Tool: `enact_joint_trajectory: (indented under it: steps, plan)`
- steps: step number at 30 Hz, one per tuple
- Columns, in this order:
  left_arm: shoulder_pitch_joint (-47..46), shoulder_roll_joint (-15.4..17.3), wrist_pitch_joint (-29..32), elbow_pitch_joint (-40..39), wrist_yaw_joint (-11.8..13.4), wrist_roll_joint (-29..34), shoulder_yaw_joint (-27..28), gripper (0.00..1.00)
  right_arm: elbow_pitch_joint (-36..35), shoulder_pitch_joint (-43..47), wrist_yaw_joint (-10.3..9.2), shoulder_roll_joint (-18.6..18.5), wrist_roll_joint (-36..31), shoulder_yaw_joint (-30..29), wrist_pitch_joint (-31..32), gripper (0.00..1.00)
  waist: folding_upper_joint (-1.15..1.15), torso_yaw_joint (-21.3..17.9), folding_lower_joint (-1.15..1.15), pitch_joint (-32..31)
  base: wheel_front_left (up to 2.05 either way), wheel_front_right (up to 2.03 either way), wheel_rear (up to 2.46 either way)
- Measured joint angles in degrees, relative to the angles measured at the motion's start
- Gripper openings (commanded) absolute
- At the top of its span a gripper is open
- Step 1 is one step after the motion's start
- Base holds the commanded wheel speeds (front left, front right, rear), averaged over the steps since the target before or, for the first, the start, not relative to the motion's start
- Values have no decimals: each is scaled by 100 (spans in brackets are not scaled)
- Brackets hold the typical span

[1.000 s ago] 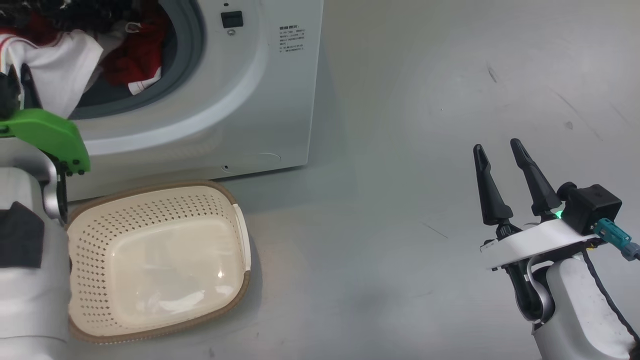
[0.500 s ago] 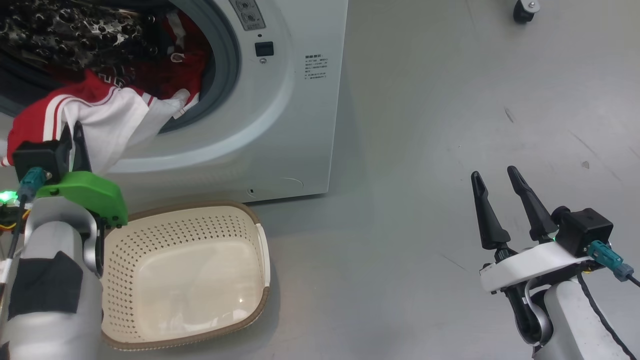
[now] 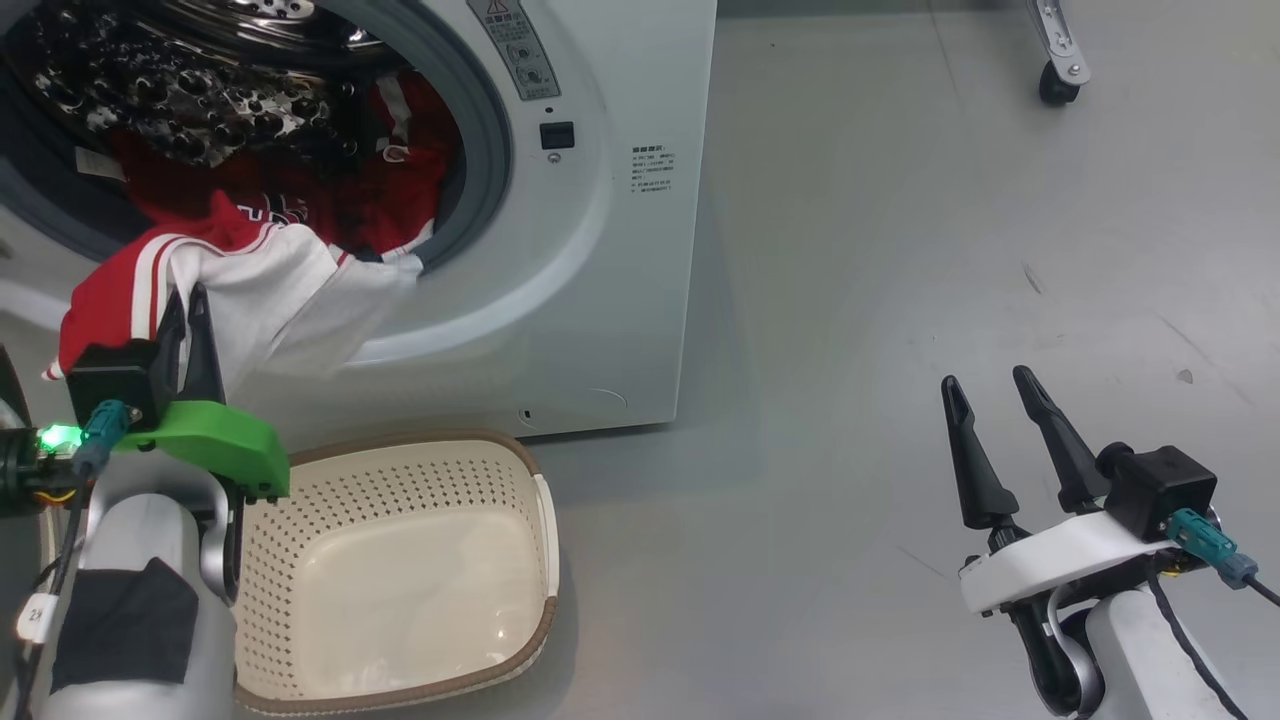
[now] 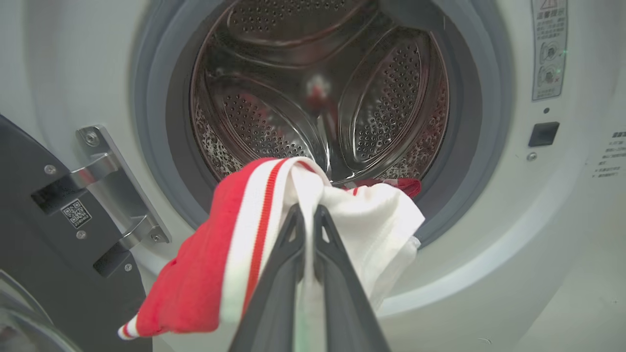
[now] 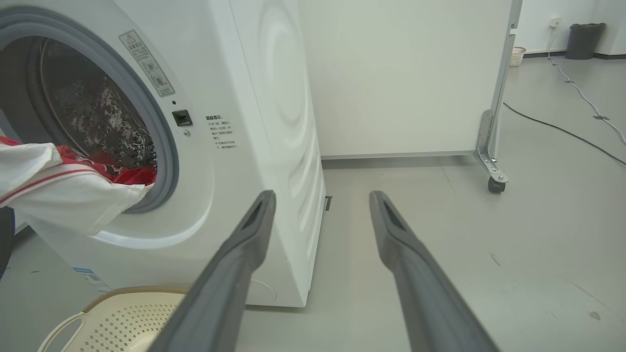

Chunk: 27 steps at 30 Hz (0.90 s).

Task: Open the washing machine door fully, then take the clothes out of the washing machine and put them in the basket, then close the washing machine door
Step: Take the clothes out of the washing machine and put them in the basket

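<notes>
The washing machine (image 3: 600, 250) stands with its drum mouth exposed. In the left wrist view the washing machine door (image 4: 29, 234) hangs swung aside on its hinge at the left. Red and white clothes (image 3: 280, 290) spill over the grey ring, with more red fabric inside the drum. My left gripper (image 3: 190, 310) is shut on the white part of the clothes (image 4: 234, 244) just outside the mouth (image 4: 308, 210). The cream basket (image 3: 400, 440) sits on the floor below it with nothing inside. My right gripper (image 3: 988, 382) stands open far to the right, holding nothing (image 5: 323, 195).
A white partition on a caster (image 5: 494, 183) stands behind and to the right of the machine (image 5: 264, 122). A cable (image 5: 562, 129) runs across the grey floor farther off. The basket's edge (image 5: 112, 318) shows low left in the right wrist view.
The head camera has tilted up, so the whole picture shifted down and right. My left gripper has drawn the red and white garment farther out of the drum. The right gripper stays open.
</notes>
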Motion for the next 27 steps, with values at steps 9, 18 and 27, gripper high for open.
enact_joint_trajectory:
  steps: [9, 18, 27]
  plan:
    - [212, -40, -44, -817, 0, 11, -70, 0, -38, 87, 0, 2, -51, 22, 0, 100, 0, 63, 0, -82, 0, 0, 0]
    - [247, -62, -60, -2072, 29, 157, -141, 0, -83, 89, 0, 2, -52, -8, 0, 100, 0, 112, 0, -68, 0, 0, 0]
    - [543, -107, -62, -2554, 59, 157, -238, 0, -100, 90, 0, 5, -53, -24, 0, 100, 0, 129, 0, -52, 0, 0, 0]
